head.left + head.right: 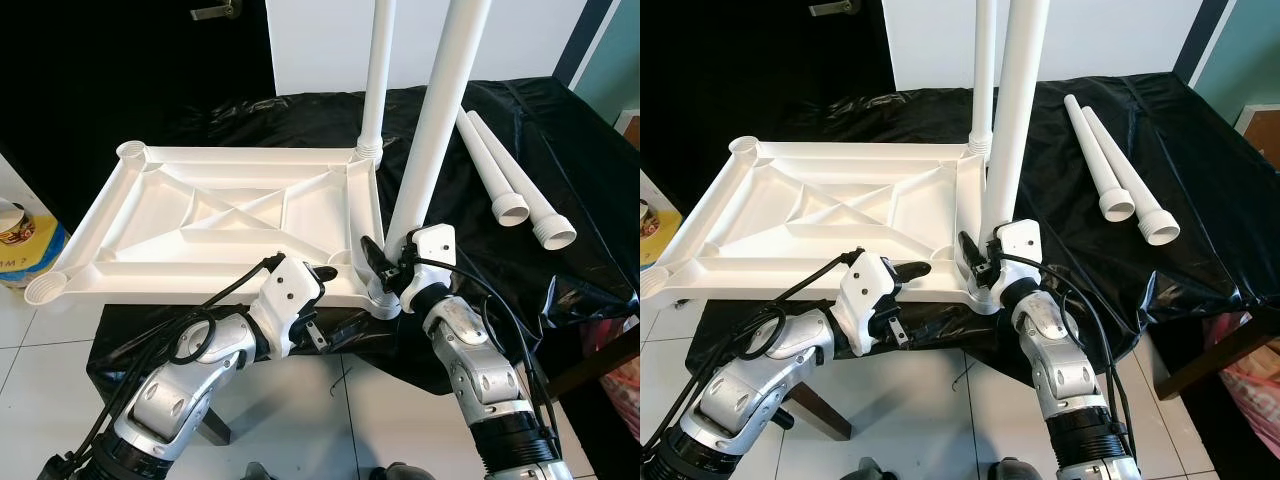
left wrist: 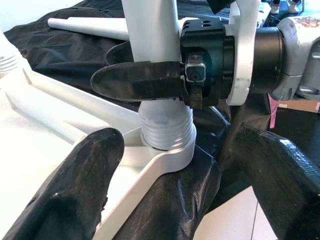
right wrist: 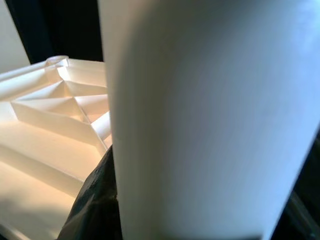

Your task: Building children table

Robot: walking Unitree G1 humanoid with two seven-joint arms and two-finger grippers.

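Note:
A white plastic table top (image 1: 220, 215) lies upside down on a black cloth (image 1: 560, 120). One white leg (image 1: 377, 80) stands upright in its far right corner socket. A second leg (image 1: 430, 140) stands in the near right socket (image 2: 167, 150), where its threaded end shows. My right gripper (image 1: 385, 258) is shut on this leg just above the socket; one of its fingers (image 2: 135, 80) crosses the leg. My left gripper (image 1: 322, 305) is open at the top's front edge beside that corner, fingers (image 2: 75, 185) spread to either side of the socket, touching nothing.
Two loose white legs (image 1: 495, 170) (image 1: 530, 195) lie side by side on the cloth at the right. A yellow and blue tub (image 1: 25, 250) stands on the tiled floor at the left. A pink item (image 1: 625, 380) sits by the right edge.

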